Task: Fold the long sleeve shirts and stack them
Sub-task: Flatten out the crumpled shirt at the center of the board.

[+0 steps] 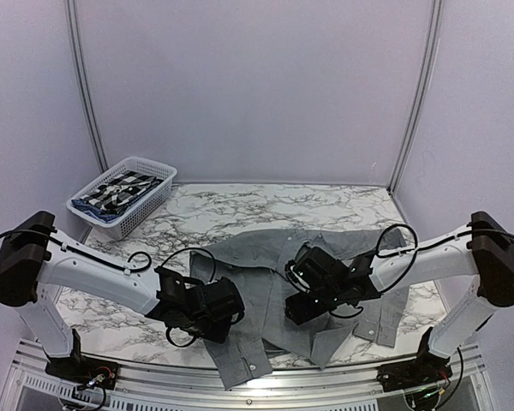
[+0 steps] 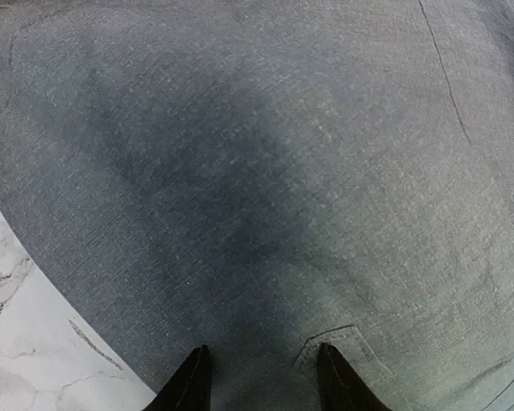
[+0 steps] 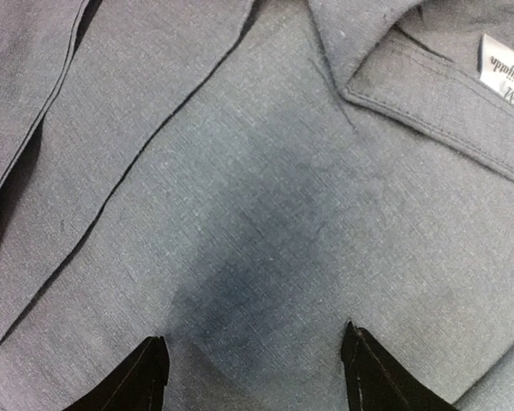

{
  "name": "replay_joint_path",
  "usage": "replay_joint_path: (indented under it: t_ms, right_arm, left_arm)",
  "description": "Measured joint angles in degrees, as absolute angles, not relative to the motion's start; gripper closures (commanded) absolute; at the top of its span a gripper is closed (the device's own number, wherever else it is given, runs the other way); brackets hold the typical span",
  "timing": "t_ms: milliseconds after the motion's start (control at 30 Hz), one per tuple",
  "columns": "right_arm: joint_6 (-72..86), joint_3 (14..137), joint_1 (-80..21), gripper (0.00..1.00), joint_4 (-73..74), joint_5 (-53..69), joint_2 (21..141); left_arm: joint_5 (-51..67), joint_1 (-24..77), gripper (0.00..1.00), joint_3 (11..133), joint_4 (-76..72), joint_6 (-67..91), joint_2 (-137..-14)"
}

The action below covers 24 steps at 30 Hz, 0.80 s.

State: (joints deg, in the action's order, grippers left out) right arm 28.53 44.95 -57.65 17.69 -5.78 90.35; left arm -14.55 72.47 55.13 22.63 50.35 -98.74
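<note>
A plain mid-grey long sleeve shirt lies spread and rumpled on the marble table, one sleeve's cuff reaching over the near edge. My left gripper is open just above the shirt's left part; in the left wrist view the fingertips stand apart over grey cloth beside a stitched sleeve placket. My right gripper is open over the shirt's middle; the right wrist view shows its fingertips wide apart above the cloth, with the collar and a white label at upper right. Neither holds anything.
A white plastic basket at the back left holds a black-and-white checked garment. The marble table shows behind the shirt and at the left. A metal rail runs along the near edge.
</note>
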Motion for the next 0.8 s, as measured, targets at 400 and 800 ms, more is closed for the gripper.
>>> replay_joint_path:
  t_ms: [400,800]
  right_arm:
    - [28.8,44.9,-57.6,0.31,19.4,-6.7,89.9]
    - [28.8,42.3,-57.6,0.29,17.5,-6.5,88.1]
  left_arm:
    - [-20.7,66.9,1.0,49.9,26.6,51.5,-93.8]
    - [-22.9,61.3,1.0,49.1,30.1,44.2,-83.7]
